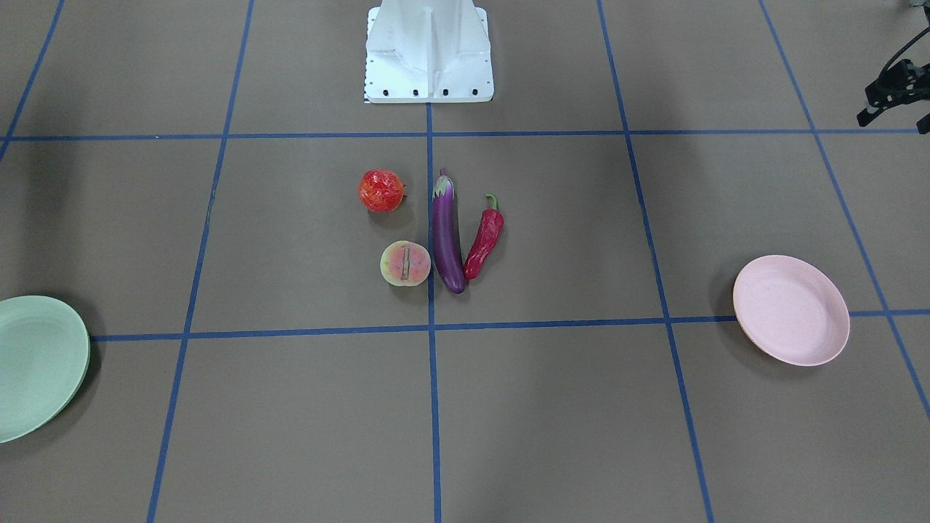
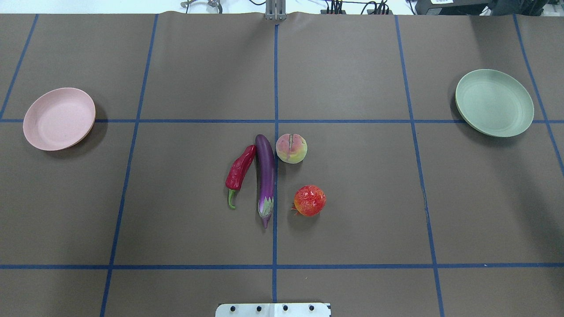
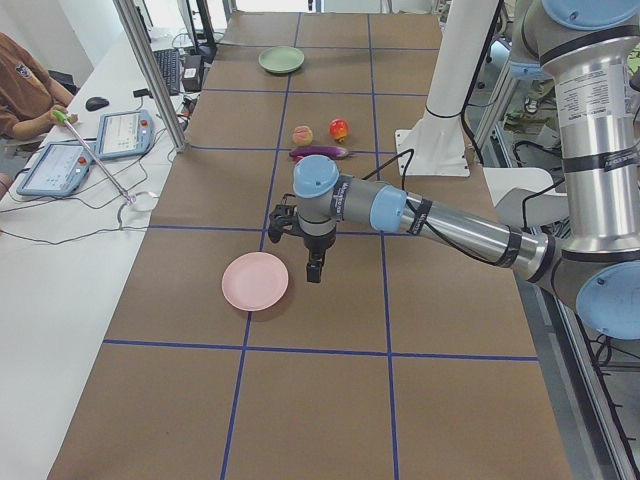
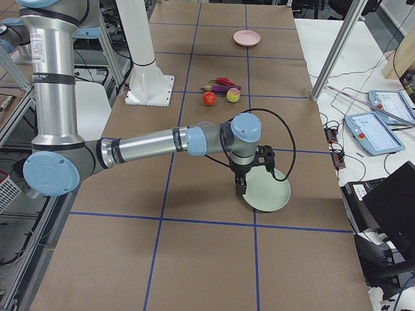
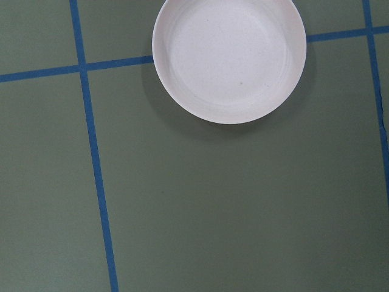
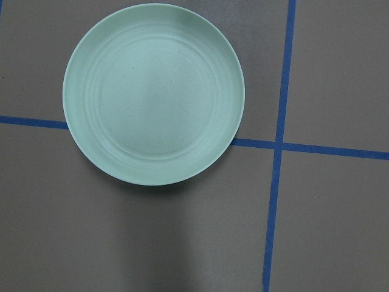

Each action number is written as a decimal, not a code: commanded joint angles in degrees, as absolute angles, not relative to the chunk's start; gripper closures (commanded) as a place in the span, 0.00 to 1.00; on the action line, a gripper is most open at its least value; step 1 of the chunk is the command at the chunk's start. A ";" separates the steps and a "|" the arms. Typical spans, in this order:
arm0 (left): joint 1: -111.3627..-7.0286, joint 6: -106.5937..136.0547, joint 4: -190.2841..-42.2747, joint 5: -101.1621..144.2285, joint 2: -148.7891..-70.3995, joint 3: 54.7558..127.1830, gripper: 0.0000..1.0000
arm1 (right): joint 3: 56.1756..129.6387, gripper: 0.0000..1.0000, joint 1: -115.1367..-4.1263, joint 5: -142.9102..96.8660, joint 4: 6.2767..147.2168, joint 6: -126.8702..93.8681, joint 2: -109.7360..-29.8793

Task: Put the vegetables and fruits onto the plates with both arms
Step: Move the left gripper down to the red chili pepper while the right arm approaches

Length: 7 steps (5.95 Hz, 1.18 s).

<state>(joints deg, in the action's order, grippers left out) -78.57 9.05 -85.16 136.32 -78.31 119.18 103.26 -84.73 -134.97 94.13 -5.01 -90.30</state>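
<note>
Vegetables and fruits all lie in a tight group at the middle of the tabletop (image 2: 352,220); none is on a plate yet. The eggplant (image 2: 265,178) lies along the centre tape line, cap toward the robot. The chili pepper (image 2: 240,169) lies on its left, and its tip touches or nearly touches the eggplant's far end. The halved fruit (image 2: 291,148) sits just beside the eggplant on the right. The round red-orange fruit (image 2: 309,200) lies apart from it, nearer the robot.

The pink plate (image 2: 59,119) is at the far left and the green plate (image 2: 494,103) at the far right. Both are empty and well apart from the produce. In my judgement this layout gives each arm one plate and the produce on its own side.

The left claw (image 3: 313,262) hangs above the tabletop near the pink plate. The right claw (image 4: 241,183) hangs near the green plate, and neither carries anything visible.

Limits of inspection:
- The overhead view shows no arm.
- Neither wrist view shows any fingers.
- The front-facing view cuts off the green plate, and a black part at its right edge.
- Both claws are spread open, though the wrist views do not show it.
</note>
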 commanded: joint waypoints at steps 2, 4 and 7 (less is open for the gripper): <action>-78.40 9.05 -85.25 136.23 -78.14 119.36 0.00 | 103.01 0.00 -84.73 -135.09 94.22 -5.10 -90.62; -77.09 14.37 -86.74 136.41 -79.61 120.15 0.00 | 103.27 0.00 -84.73 -135.61 94.13 -5.18 -90.70; -56.15 35.25 -87.01 137.38 -95.74 119.80 0.00 | 103.36 0.00 -83.16 -143.26 93.96 -5.97 -91.76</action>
<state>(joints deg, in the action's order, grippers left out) -63.45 27.93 -86.99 137.78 -90.37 119.96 103.33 -84.19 -142.31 93.98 -5.39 -91.61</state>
